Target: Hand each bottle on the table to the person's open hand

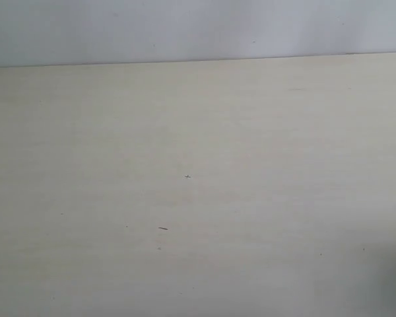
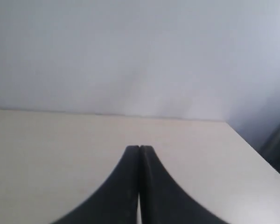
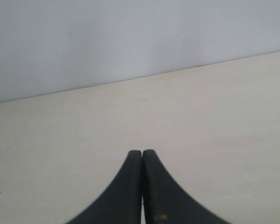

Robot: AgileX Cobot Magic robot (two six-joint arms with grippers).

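The pale beige table [image 1: 198, 165] fills the exterior view, bare but for a few small dark specks [image 1: 163, 228]. No bottles show in any view, and the person's open hand is out of view too. Neither arm appears in the exterior view. My left gripper [image 2: 139, 148] is shut, its two black fingers pressed together above the tabletop [image 2: 46, 154], with nothing between them. My right gripper [image 3: 142, 152] is likewise shut and holds nothing, over the tabletop [image 3: 214, 121].
A plain pale grey-white wall [image 1: 185, 30] rises behind the table's far edge. In the left wrist view the table's corner [image 2: 226, 123] shows, with a dark object [image 2: 277, 149] beyond the side edge.
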